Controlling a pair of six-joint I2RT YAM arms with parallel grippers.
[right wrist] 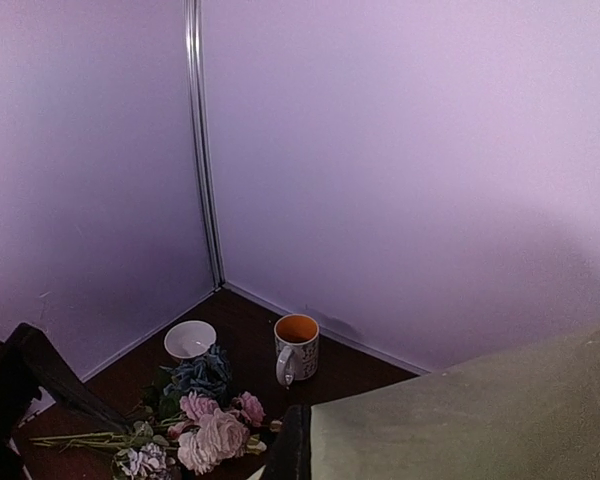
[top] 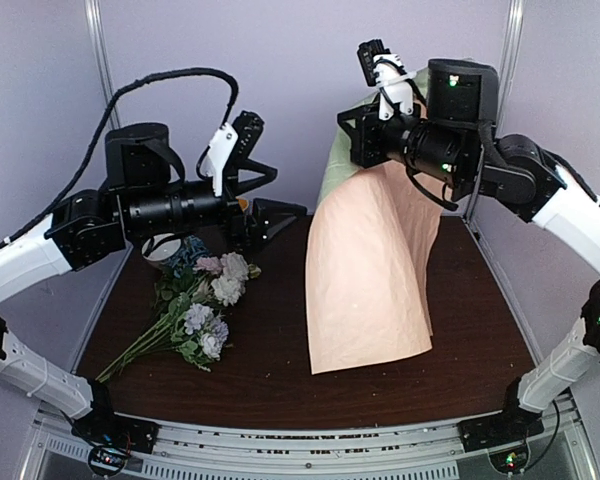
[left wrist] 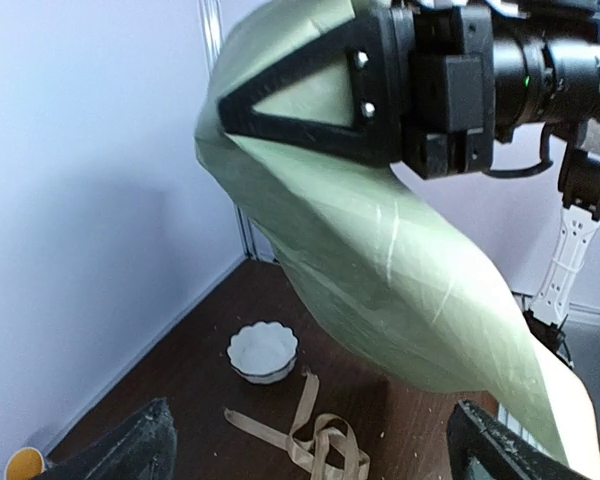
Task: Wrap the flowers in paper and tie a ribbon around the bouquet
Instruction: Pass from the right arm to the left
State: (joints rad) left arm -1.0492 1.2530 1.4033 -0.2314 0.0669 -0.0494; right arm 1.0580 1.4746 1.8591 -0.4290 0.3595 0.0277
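Top external view, read with both wrist views. Right gripper (top: pixel 348 135): fingers closed hard on the upper edge of the paper (top: pixel 370 280). The paper hangs as a curved sheet, tan face toward the arms and sage face toward the back wall, and its lower edge hangs in the air above the table (top: pixel 280 385). Left gripper (top: pixel 288 190): fingers spread wide, holding nothing, hovering just left of the sheet and above the flowers (top: pixel 205 310). The flowers lie loose on the table's left half, stems toward the near edge. Hazards, as judged: the whole sheet depends on one pinch at its rim, so a sideways pull could tear the thin paper or slide it free. Lowering it without a second grip may let it fold or crease. Its lower edge could sweep the ribbon (left wrist: pixel 305 440), lying in loose loops on the table below the sheet, or nudge the small white bowl (left wrist: pixel 263 352) beyond it. The left arm, reaching for the blooms, could tip the mug (right wrist: pixel 297 348) standing near them. Writing: none legible; the mug carries a pattern too small to read, and no brand marks show on either arm.
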